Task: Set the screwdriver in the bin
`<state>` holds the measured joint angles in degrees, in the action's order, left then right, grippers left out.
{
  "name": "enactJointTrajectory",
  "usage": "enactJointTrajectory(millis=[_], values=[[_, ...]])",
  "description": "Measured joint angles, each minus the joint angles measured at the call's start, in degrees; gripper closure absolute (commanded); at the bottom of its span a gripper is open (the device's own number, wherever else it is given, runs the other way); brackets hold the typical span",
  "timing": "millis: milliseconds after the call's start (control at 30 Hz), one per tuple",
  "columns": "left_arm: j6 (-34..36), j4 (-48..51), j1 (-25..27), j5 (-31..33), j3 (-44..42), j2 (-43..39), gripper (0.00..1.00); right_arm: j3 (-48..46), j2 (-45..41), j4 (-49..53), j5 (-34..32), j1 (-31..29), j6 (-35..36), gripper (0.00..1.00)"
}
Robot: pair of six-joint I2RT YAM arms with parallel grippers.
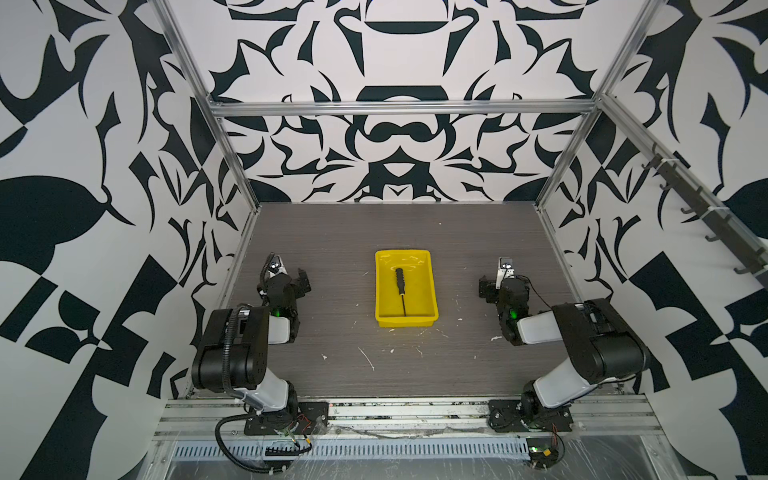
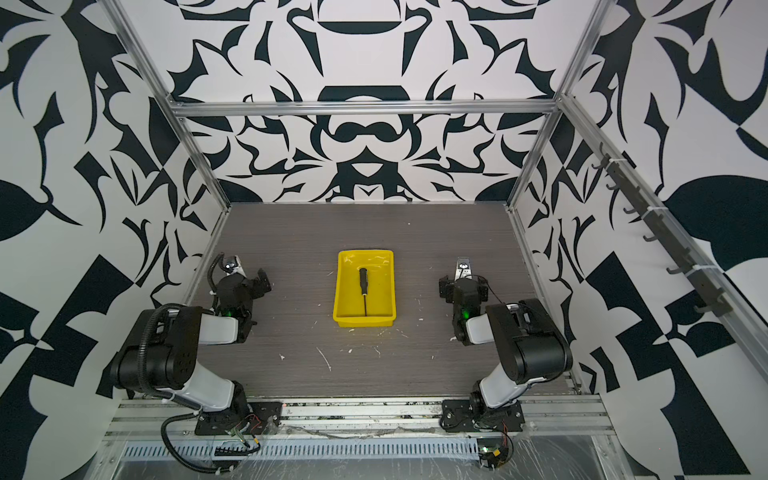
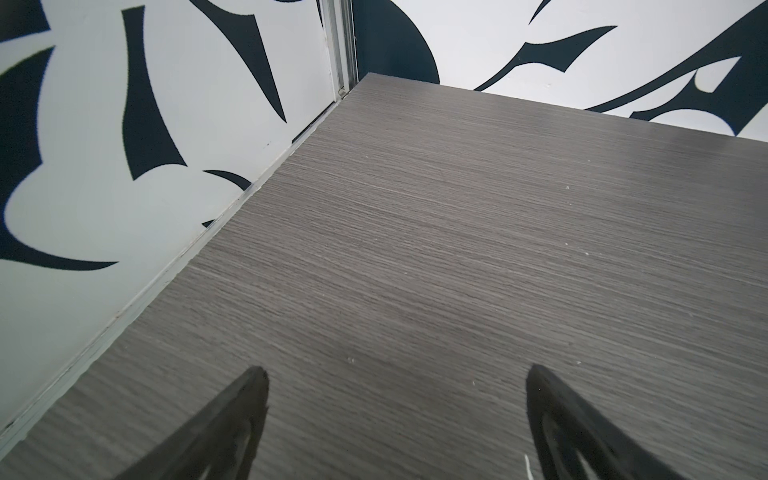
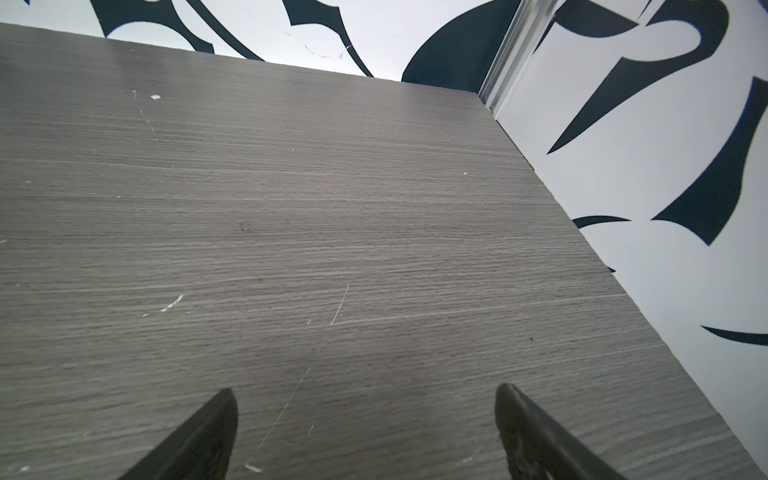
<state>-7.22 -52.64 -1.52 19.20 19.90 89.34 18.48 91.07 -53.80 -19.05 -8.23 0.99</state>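
Screwdriver: I see the screwdriver (image 1: 402, 293) lying flat inside the bin (image 1: 422, 286), and both top views agree on that (image 2: 364, 291).
Lie of it: it runs along the bin's length, black handle toward the far wall, thin shaft pointing at the near end.
Bin: yellow and upright, it sits mid-surface between my two arms, with nothing else inside it (image 2: 382, 286).
Left gripper: on the wrist view the left gripper (image 3: 397, 374) has its fingers spread wide with only bare wood grain between them.
Left position: it is off to the left of the bin, well apart from it.
Right gripper: the right gripper (image 4: 366, 392) is spread just as wide, with nothing in it.
Right position: it is off to the right of the bin, also well apart.
Surface: the grey surface (image 3: 457, 249) shows white scuffs and flecks, thickest near the bin's near end.
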Motion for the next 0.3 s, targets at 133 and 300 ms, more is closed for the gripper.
enactJointTrajectory(millis=[133,300], values=[[0.00,0.00,0.00,0.00,0.00,0.00,0.01,0.00,0.00,0.00,0.00,0.00,-0.02,0.01],[0.00,0.00,0.00,0.00,0.00,0.00,0.01,0.02,0.00,0.00,0.31,0.07,-0.50,0.01]])
